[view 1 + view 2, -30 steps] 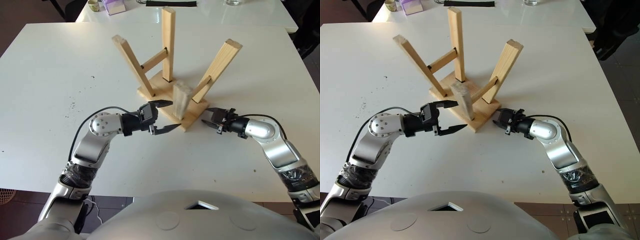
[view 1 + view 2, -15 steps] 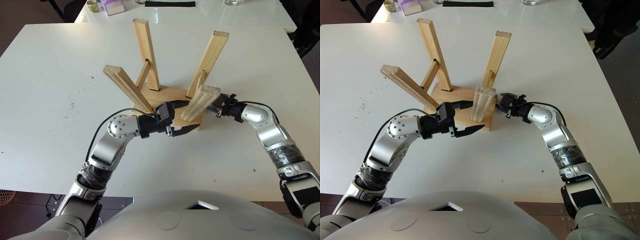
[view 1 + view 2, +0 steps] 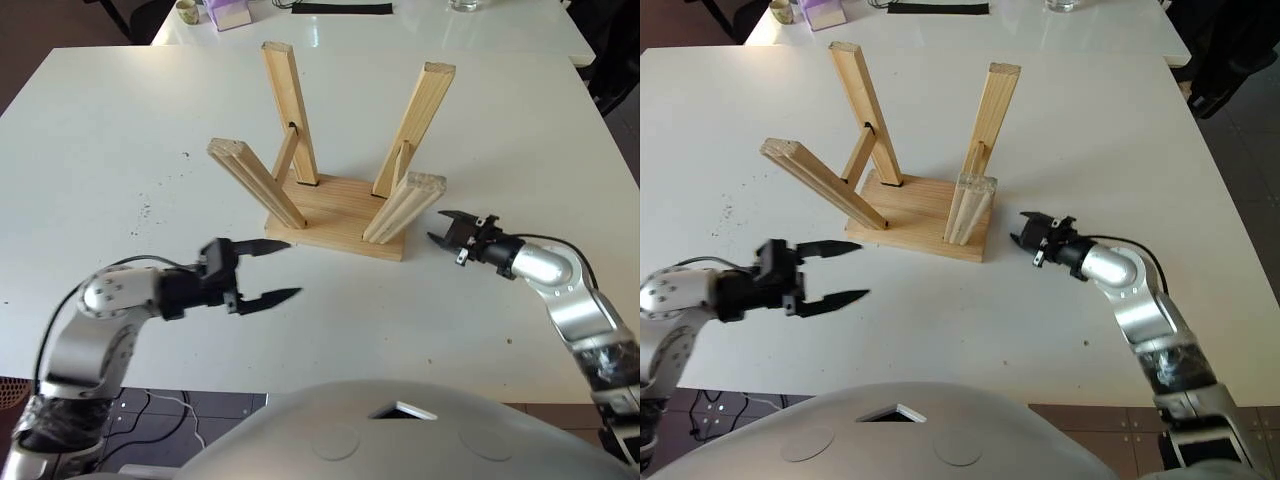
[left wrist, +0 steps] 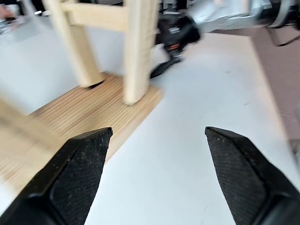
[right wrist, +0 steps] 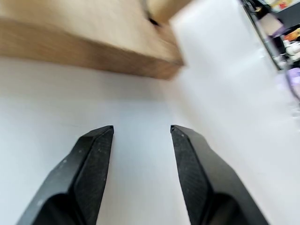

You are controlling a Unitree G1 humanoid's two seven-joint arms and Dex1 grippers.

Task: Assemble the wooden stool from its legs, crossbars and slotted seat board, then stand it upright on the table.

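The left gripper (image 3: 292, 268) is held with its fingers spread wide and nothing between them, near the seat board (image 3: 335, 215) on its near left side and apart from it. The right gripper (image 3: 437, 225) is likewise held parted and empty, just beside the right end of the seat board, with a strip of bare table (image 3: 120, 130) seen between the two.

The stool (image 3: 915, 160) is found upside down: the seat board lies flat on the table, and four legs (image 3: 285, 110) are seated in it, pointing upward and splayed outward. Crossbars (image 3: 289, 155) are seen joining the legs in pairs, one on the left side of the seat board and one on the right. No loose part is seen lying near the seat board.

The assembly is therefore judged to be complete, or very nearly so; whether every joint is pressed fully home cannot be told. What is left is the turning over: the stool is not yet stood on its legs, and it would have to be gripped, lifted, inverted and set down.
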